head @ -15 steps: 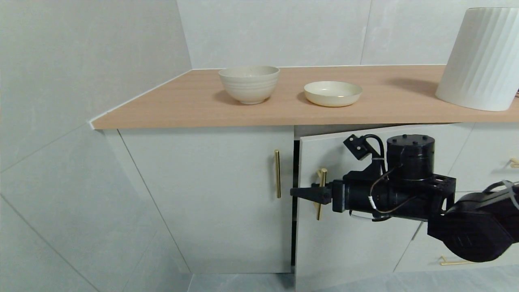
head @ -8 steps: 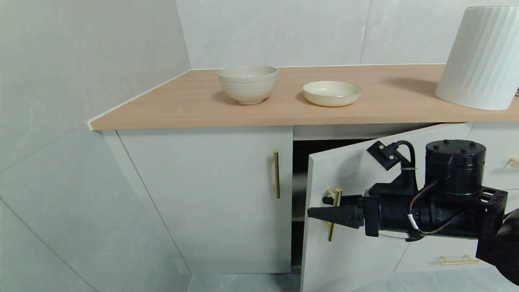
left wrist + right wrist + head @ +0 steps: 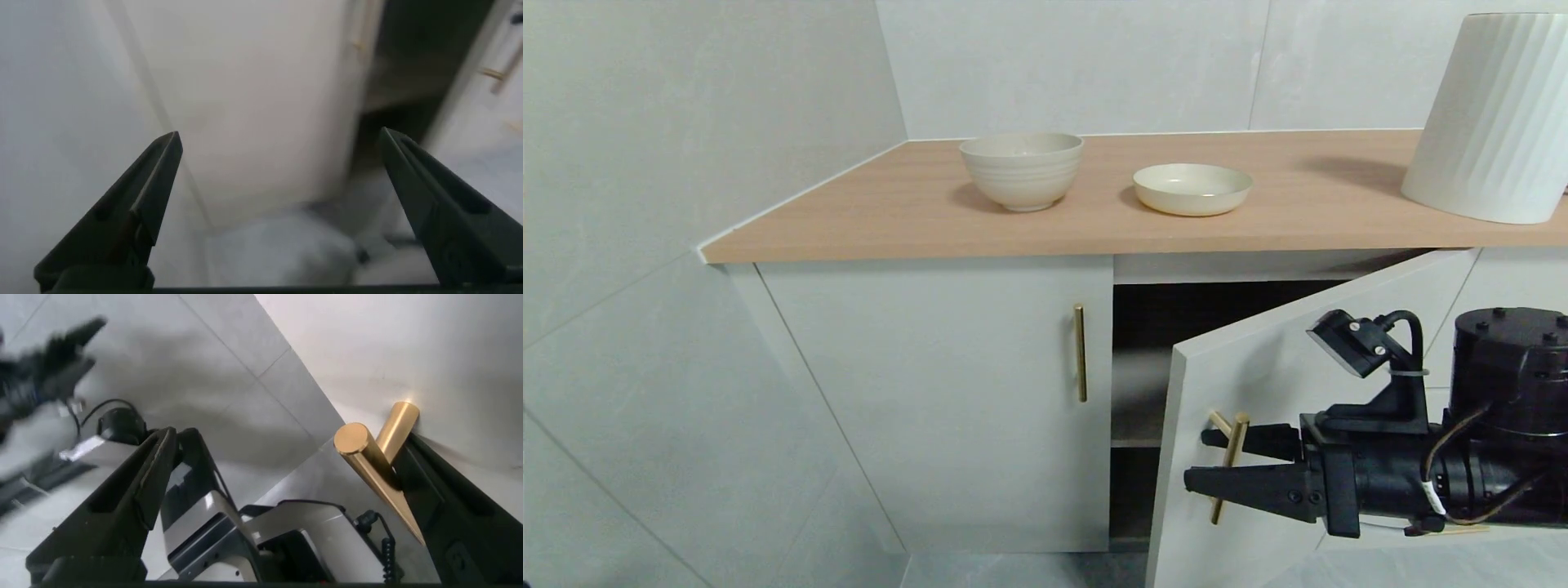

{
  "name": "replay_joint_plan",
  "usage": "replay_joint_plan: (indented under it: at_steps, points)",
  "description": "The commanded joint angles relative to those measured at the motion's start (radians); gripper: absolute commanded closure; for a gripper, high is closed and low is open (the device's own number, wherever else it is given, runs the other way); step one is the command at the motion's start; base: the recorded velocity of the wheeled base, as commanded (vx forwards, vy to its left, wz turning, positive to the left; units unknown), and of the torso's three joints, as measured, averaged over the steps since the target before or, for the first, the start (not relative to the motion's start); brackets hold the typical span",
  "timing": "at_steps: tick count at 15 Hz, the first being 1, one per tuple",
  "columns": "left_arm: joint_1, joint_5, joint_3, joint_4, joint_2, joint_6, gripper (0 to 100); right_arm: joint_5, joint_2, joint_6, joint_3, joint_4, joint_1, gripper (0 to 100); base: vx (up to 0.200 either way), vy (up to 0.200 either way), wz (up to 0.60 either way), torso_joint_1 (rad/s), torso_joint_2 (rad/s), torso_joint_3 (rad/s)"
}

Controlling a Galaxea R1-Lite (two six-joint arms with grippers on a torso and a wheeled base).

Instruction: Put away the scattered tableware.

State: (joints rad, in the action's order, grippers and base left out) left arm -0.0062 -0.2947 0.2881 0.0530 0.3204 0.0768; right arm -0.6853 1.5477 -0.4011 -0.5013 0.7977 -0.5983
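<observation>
wooden countertop (image 3: 890, 214) with bowl (image 3: 1022, 171) and dish (image 3: 1192, 189), tiled walls (image 3: 1078, 65)

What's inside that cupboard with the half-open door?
Through the gap the cupboard shows a dark interior and a pale shelf partway down. The half-open door and the closed door cover the rest, so any contents stay hidden.

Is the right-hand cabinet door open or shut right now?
Partly open. The door angles out from the cabinet front, dark interior showing beside it, with the right pincer at its gold handle.
</observation>
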Motion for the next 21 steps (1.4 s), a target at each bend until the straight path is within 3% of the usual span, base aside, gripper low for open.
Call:
replay_joint_plan:
  at_steps: [1,2,4,5,7,10,13,14,18,19,21]
  points:
    - [-0.038,-0.123,0.197,-0.051,0.508,0.014,0,0.000,-0.029,-0.001,0.021,-0.003,0.002,0,0.000,0.000,0.00,0.000,0.00,0.000]
    - [-0.095,-0.118,0.227,-0.163,0.646,0.011,0,0.000,-0.029,-0.001,0.026,-0.003,0.002,0,0.000,0.000,0.00,0.000,0.00,0.000]
    - [-0.183,-0.090,0.256,-0.242,0.746,-0.005,0,0.000,-0.027,-0.001,0.027,-0.003,0.002,0,0.000,0.000,0.00,0.000,0.00,0.000]
    - [-0.235,-0.061,0.275,-0.255,0.789,-0.029,0,0.000,-0.027,-0.001,0.027,-0.003,0.002,0,0.000,0.000,0.00,0.000,0.00,0.000]
    - [-0.374,-0.009,0.358,-0.260,0.914,-0.129,0,-0.002,-0.023,-0.001,0.044,-0.003,0.000,0,0.000,0.000,0.00,0.000,0.00,0.000]
    - [-0.462,-0.011,0.398,-0.298,1.008,-0.198,0,-0.003,-0.021,0.002,0.056,-0.003,0.000,0,0.000,0.000,0.00,0.000,0.00,0.000]
    - [-0.557,-0.009,0.391,-0.466,1.132,-0.270,0,-0.002,-0.026,0.004,0.064,-0.003,0.000,0,0.000,0.000,0.00,0.000,0.00,0.000]
    - [-0.578,-0.011,0.387,-0.519,1.169,-0.284,100,-0.002,-0.026,0.004,0.066,-0.003,0.000,0,0.000,0.000,0.00,0.000,0.00,0.000]
    - [-0.620,-0.014,0.332,-0.754,1.303,-0.253,100,0.000,-0.035,0.010,0.073,0.008,0.000,0,0.000,0.000,0.00,0.000,0.00,0.000]
    - [-0.643,-0.017,0.299,-0.915,1.388,-0.238,100,0.000,-0.046,0.010,0.087,0.031,0.000,0,0.000,0.000,0.00,0.000,0.00,0.000]
    - [-0.664,-0.020,0.301,-1.067,1.497,-0.233,100,0.000,-0.058,0.010,0.098,0.054,0.000,0,0.000,0.000,0.00,0.000,0.00,0.000]
